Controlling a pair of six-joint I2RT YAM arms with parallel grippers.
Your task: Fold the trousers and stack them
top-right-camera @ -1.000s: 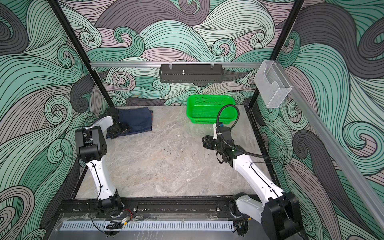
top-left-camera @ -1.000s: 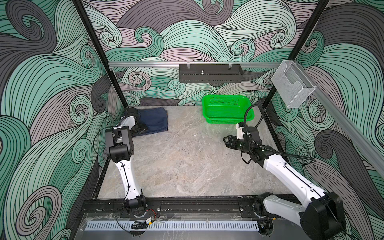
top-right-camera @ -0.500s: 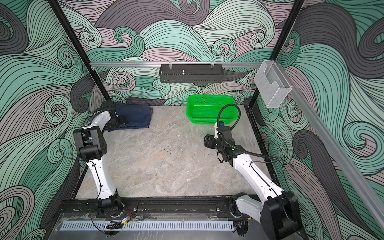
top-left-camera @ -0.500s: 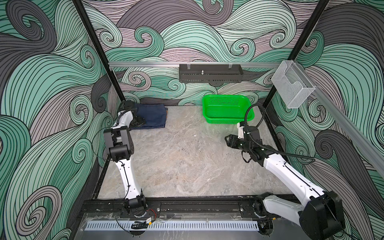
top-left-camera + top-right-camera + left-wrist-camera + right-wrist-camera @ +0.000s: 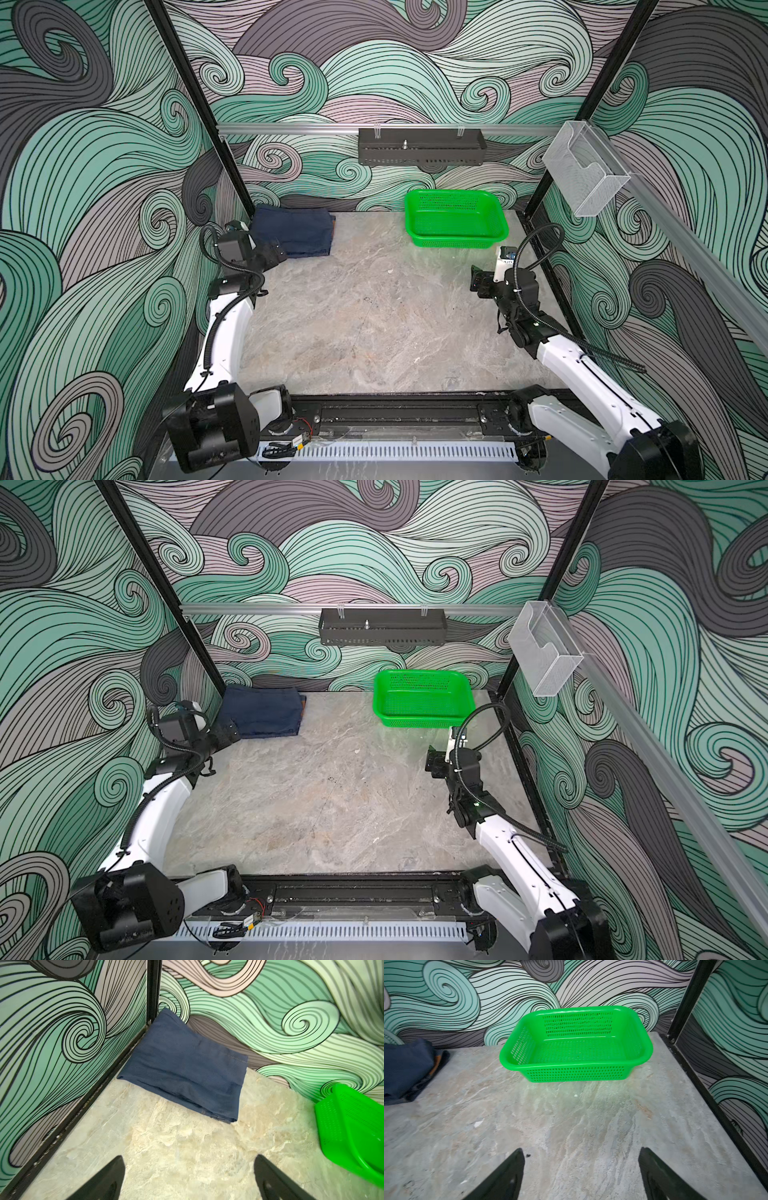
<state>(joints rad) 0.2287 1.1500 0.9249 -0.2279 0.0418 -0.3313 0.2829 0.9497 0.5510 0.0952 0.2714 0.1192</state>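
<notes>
The trousers (image 5: pixel 296 230) (image 5: pixel 266 713) are a folded dark navy bundle lying flat in the back left corner against the walls, with a tan edge on their right side. In the left wrist view the trousers (image 5: pixel 182 1068) lie ahead of the fingers, across a strip of bare table. My left gripper (image 5: pixel 277 252) (image 5: pixel 229 733) (image 5: pixel 189 1159) is open and empty just in front of them. My right gripper (image 5: pixel 478 280) (image 5: pixel 432 762) (image 5: pixel 581 1151) is open and empty over the table's right side. In the right wrist view the trousers (image 5: pixel 404 1068) show at the picture's edge.
A green perforated basket (image 5: pixel 456 237) (image 5: pixel 424 720) (image 5: pixel 571 1066) (image 5: pixel 353 1124) stands empty at the back right. A black rack (image 5: pixel 420 146) hangs on the back rail and a white wire-mesh holder (image 5: pixel 584 174) on the right rail. Black frame posts (image 5: pixel 153 991) stand at the corners.
My left gripper has drawn back off the trousers, which now lie further into the corner. My right gripper has opened wider and pulled back to the right.
</notes>
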